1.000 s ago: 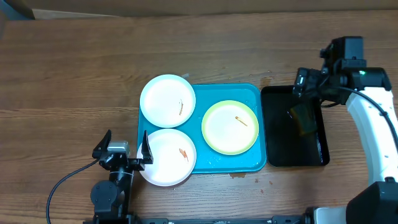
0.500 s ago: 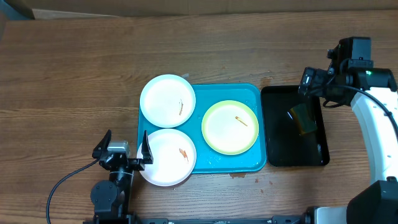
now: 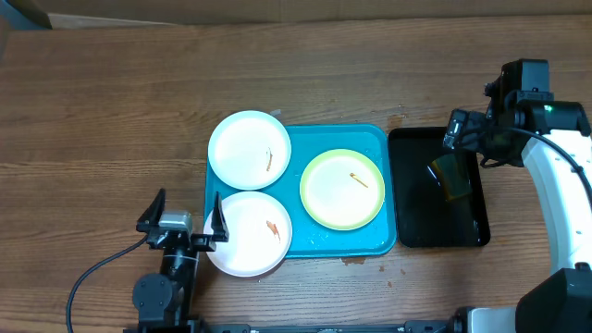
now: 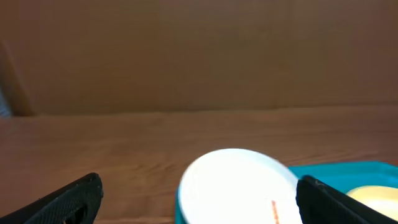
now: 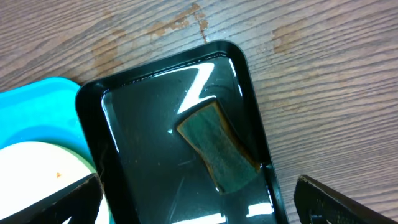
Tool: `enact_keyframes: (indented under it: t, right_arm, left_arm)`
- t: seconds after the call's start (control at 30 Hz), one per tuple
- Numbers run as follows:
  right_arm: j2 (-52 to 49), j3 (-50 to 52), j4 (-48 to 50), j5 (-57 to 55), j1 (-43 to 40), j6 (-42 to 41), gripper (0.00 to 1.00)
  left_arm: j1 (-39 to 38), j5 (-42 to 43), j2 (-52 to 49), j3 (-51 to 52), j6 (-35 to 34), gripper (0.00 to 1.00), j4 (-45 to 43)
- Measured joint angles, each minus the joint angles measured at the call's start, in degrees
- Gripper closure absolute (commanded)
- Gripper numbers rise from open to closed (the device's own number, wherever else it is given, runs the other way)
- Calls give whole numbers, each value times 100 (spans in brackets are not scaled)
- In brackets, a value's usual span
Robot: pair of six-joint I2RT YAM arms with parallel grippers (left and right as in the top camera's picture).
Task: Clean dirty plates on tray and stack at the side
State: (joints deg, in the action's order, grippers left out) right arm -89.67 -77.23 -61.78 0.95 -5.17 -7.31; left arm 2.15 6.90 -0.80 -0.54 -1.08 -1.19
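From above, the blue tray (image 3: 379, 139) lies mid-frame with three plates on it. A white plate (image 3: 249, 151) overhangs its upper-left corner, a second white plate (image 3: 248, 233) overhangs its lower-left edge, and a green-rimmed plate (image 3: 342, 189) sits at right. Each carries an orange speck, and only this view shows all three.

The left gripper (image 3: 188, 209), at lower left, is released, its fingers spread wide, with one finger at the second white plate's rim. Its wrist view adds only one white plate, a strip of tray and the edge of the green-rimmed plate; I cannot tell which white plate it is.

The right gripper (image 3: 470, 139) hangs over the upper right of the black tray (image 3: 416, 217), spread apart and empty. Its wrist view shows plainly the dark green sponge (image 5: 217, 146) lying tilted in that tray, which is dim from above.

Since a second ago the right gripper has shifted slightly rightward and down the frame. The plates and the left gripper have not moved.
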Motion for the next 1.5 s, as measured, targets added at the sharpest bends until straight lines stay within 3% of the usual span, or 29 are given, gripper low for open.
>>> enact_keyframes:
  t: [0.1, 0.23, 0.37, 0.5, 0.67, 0.9, 1.03, 1.1, 1.17, 1.3, 1.5]
  right_arm:
    - [0, 0, -35, 24, 0, 2, 0]
    - [-9, 2, -90, 118, 0, 4, 0]
    - [-81, 22, -155, 251, 2, 0, 0]
    - [-103, 203, -151, 317, 2, 2, 0]
    - [-105, 737, 129, 334, 2, 0, 0]
    - [-109, 1211, 695, 407, 2, -2, 1]
    - [-109, 1373, 907, 422, 2, 2, 1]
    - [-109, 1416, 935, 426, 2, -2, 2]
    - [-109, 1425, 953, 431, 2, -2, 2]
    - [-109, 1425, 966, 446, 4, -11, 5]
    - [-109, 1425, 968, 461, 2, -15, 5]
  left_arm:
    - [0, 374, -26, -144, -238, 0, 284]
    - [-7, 863, -658, -1150, -516, 0, 1176]
    - [-7, 1609, -2057, -3101, -647, 0, 2212]
    - [-118, 2332, -3936, -5484, -691, 0, 4430]
    - [-525, 2717, -6131, -7158, -782, 0, 5886]
    - [-697, 3309, -7893, -7495, -1338, 0, 6004]
    - [-1320, 2837, -8548, -7495, -1615, 14, 6142]
    - [-1720, 2455, -8802, -7495, -1803, 26, 6122]
    - [-2170, 1978, -9062, -7495, -2050, 51, 6022]
    - [-2830, 1134, -9517, -7497, -2420, 53, 5936]
    - [-3143, 404, -10107, -7497, -2839, 52, 5890]
